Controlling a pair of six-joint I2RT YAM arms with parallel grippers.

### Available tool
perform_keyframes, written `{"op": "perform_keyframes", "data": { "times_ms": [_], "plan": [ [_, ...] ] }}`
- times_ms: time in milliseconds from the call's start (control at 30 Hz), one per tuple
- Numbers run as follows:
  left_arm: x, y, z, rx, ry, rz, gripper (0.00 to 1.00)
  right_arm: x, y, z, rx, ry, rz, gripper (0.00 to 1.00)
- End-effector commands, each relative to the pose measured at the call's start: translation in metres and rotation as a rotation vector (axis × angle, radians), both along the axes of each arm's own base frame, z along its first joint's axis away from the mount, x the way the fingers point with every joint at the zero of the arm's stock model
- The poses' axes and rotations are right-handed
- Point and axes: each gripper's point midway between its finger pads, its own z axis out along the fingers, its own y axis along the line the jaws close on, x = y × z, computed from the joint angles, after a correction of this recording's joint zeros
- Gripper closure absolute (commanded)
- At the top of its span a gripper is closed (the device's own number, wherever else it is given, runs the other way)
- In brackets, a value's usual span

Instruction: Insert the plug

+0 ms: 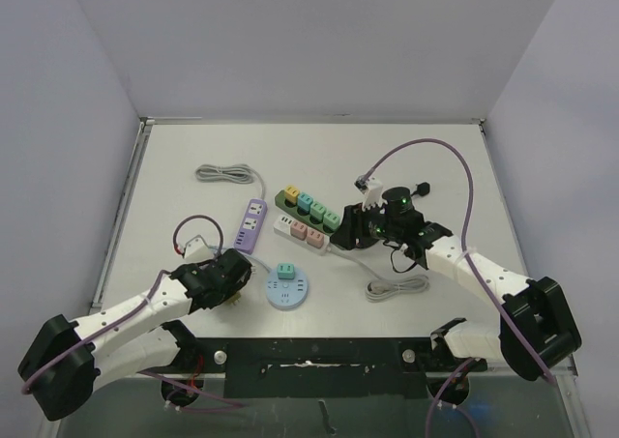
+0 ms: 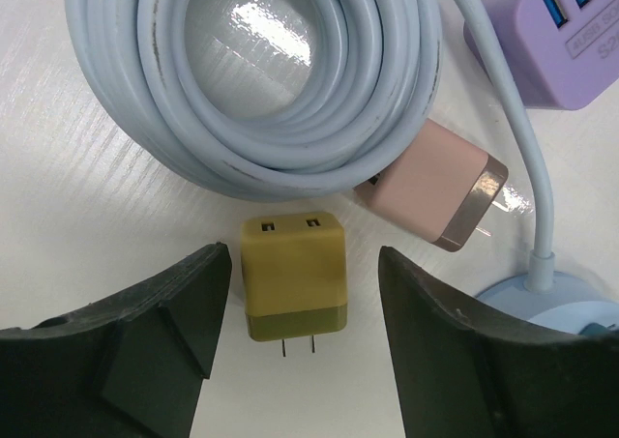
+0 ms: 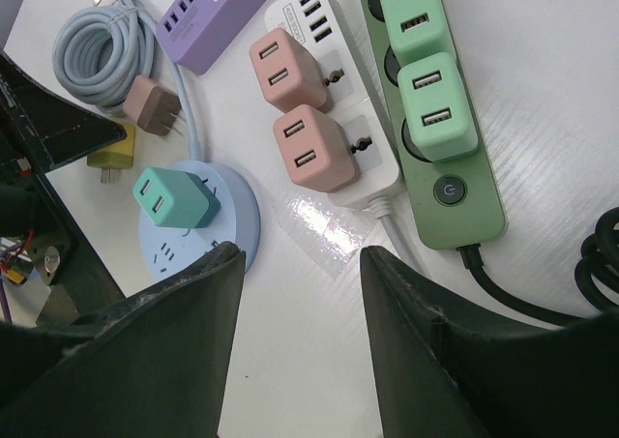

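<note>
Yellow plug (image 2: 293, 288) flat on table (image 2: 77, 216), prongs toward wrist camera, just beside pale cable coil (image 2: 290, 100) and pink plug (image 2: 430, 191). Not lifted, not in any socket. Judgement: task barely begun; grasp, carry and insertion all left. Left gripper (image 2: 305, 274) straddles yellow plug, jaws partly apart, slim gap each side, no grip visible. Right gripper (image 3: 302, 259) hovers above table near white power strip (image 3: 372, 172) and round blue socket hub (image 3: 237, 201), jaws apart, nothing held.

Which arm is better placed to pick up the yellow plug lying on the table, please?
Left. The left hand straddles the yellow plug, one finger on either side, not yet gripping it. The right hand hangs by the white strip and green strip, away from it, with nothing between its fingers.
</note>
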Motion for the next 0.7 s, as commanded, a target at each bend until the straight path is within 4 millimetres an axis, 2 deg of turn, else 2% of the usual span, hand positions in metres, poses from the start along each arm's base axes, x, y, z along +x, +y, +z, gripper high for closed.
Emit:
{"op": "perform_keyframes", "data": {
  "times_ms": [0,233,367,500,667],
  "plan": [
    [0.009,0.003,0.002,0.019,-0.045,0.025,0.60,0.013,0.008,0.024,0.017,-0.086,-0.002,0.49],
    [0.013,0.003,0.000,0.041,-0.045,0.009,0.62,0.011,0.010,0.027,0.013,-0.098,0.002,0.49],
    [0.016,0.001,-0.001,0.035,-0.043,-0.007,0.55,0.008,0.012,0.030,0.015,-0.107,0.007,0.49],
    [0.017,0.001,-0.004,0.037,-0.027,-0.018,0.54,0.005,0.014,0.033,0.016,-0.116,0.011,0.48],
    [0.022,-0.002,0.001,0.028,-0.034,-0.039,0.61,0.002,0.018,0.038,0.022,-0.137,0.019,0.47]
  ]
}}
